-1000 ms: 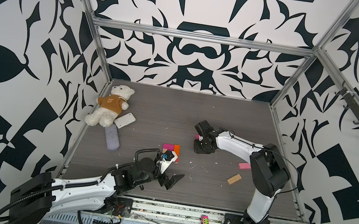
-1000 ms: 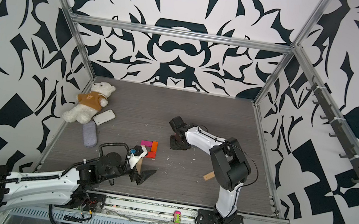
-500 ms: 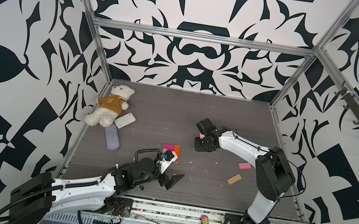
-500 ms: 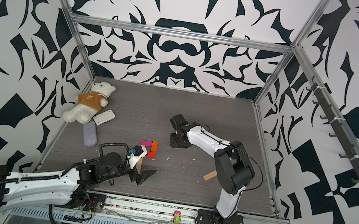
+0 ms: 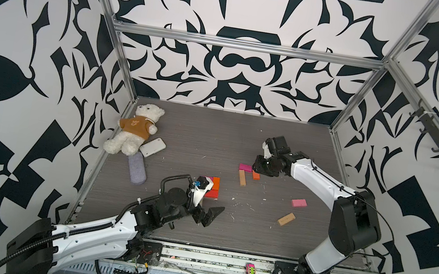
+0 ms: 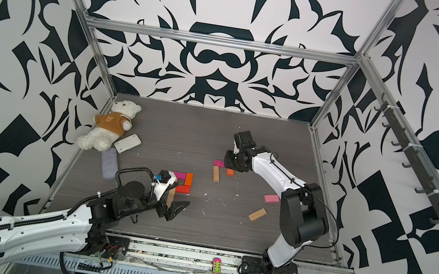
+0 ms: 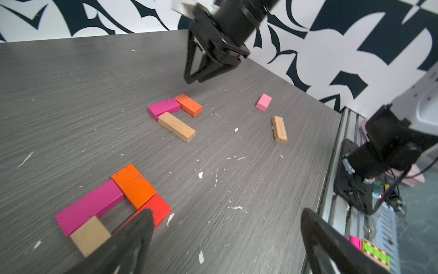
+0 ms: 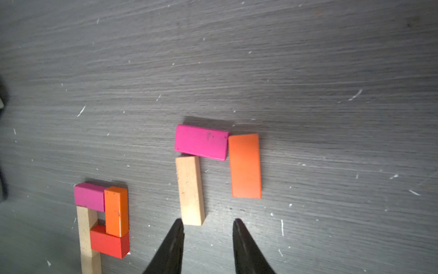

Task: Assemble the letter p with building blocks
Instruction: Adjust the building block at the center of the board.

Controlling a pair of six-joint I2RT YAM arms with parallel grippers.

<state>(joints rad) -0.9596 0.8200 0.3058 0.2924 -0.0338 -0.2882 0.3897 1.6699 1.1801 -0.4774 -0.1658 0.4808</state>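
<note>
The P-shaped cluster [image 6: 183, 188] lies flat: tan stem [image 8: 86, 237], magenta top [image 8: 89, 196], orange side [image 8: 116, 211], red bar [image 8: 109, 244] closing the loop. Near it, a second magenta bar [image 8: 201, 141], second tan bar [image 8: 190, 191] and second orange bar [image 8: 245, 166] form an open arch. Well beyond, a light pink bar [image 5: 299, 203] and a loose tan bar [image 5: 286, 219] lie separate.

Grey wood-grain tabletop [image 5: 211, 142], scattered building blocks [image 7: 176, 127], teddy bear [image 5: 135, 130], white phone [image 5: 153, 147], grey pouch [image 5: 136, 171]

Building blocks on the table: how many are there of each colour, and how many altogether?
Tan blocks: 4
Magenta blocks: 2
Orange blocks: 2
Red block: 1
Light pink block: 1
Total: 10
</note>
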